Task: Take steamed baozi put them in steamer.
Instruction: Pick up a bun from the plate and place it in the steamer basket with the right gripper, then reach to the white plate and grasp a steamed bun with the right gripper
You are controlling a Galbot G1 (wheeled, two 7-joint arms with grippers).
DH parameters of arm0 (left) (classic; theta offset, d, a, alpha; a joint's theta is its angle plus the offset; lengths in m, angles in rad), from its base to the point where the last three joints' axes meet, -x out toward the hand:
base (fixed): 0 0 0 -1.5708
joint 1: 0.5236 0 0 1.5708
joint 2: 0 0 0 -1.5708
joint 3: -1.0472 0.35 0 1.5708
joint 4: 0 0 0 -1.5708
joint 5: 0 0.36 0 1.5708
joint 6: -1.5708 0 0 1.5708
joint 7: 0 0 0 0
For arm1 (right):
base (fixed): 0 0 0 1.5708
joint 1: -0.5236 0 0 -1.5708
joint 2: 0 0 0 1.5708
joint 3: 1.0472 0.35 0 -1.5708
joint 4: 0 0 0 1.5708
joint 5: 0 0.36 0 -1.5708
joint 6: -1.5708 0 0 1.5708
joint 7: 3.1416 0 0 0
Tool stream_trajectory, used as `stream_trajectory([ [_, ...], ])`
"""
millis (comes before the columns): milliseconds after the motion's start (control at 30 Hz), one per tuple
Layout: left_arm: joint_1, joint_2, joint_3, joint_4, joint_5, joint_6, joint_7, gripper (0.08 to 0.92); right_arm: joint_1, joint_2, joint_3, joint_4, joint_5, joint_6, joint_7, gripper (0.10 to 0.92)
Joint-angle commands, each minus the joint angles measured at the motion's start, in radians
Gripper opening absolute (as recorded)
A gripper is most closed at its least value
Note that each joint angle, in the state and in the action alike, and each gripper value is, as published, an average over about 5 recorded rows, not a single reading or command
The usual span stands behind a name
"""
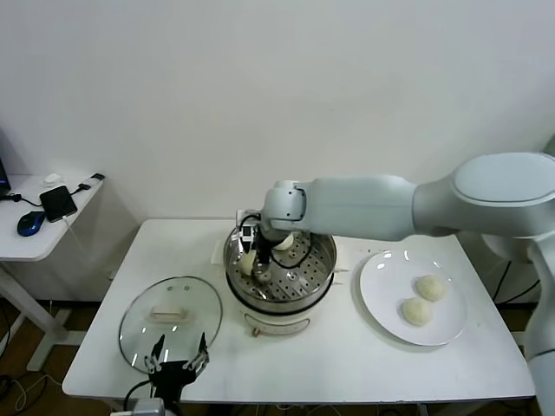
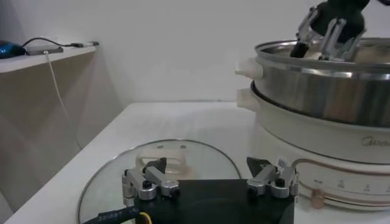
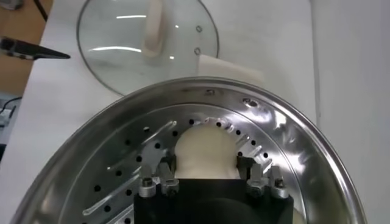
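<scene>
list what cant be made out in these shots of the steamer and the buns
- Head view: how many baozi lie in the steamer; the right gripper and its arm cover part of the tray.
- Right wrist view: whether the fingers touch the baozi between them or stand apart; the gripper body hides its near side.
- Left wrist view: the steamer's inside, hidden by its steel wall; the glass lid, partly covered by the left gripper.

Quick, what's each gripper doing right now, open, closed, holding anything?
Left gripper: open, empty, above the glass lid.
Right gripper: inside the steamer, fingers around a baozi; grip or release cannot be told.
</scene>
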Motion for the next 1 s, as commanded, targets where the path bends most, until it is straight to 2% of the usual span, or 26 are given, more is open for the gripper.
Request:
stream_trajectory([
  [33, -0.002, 0.001, -0.001, 0.001, -0.001, 0.0, -0.001, 0.823, 0.009, -0.007, 0.009, -0.014, -0.017, 0.052, -0.06, 0.725],
  [200, -0.002, 0.0, 0.0, 0.004, -0.001, -0.001, -0.001, 0.823, 0.162, -0.098, -0.049, 0.029, -0.03, 0.178, -0.208, 0.816],
  [367, 0.003, 0.0, 0.001, -0.001, -0.001, 0.0, -0.001, 0.823, 0.378, -0.256, -0.191, 0.047, -0.007, 0.341, -0.429, 0.822],
  [533, 0.005, 0.0, -0.001, -0.012, -0.001, 0.002, -0.001, 0.823, 0.55, -0.465, -0.339, 0.093, -0.081, 0.449, -0.589, 0.823],
  [767, 0.0, 0.0, -0.006, -0.021, -0.007, 0.001, 0.002, 0.823, 0.475, -0.73, -0.469, 0.14, -0.331, 0.463, -0.557, 0.823],
  [1000, -0.007, -0.009, -0.015, -0.022, -0.012, 0.003, 0.005, 0.823, 0.151, -0.842, -0.268, 0.087, -0.456, 0.415, -0.497, 0.823],
])
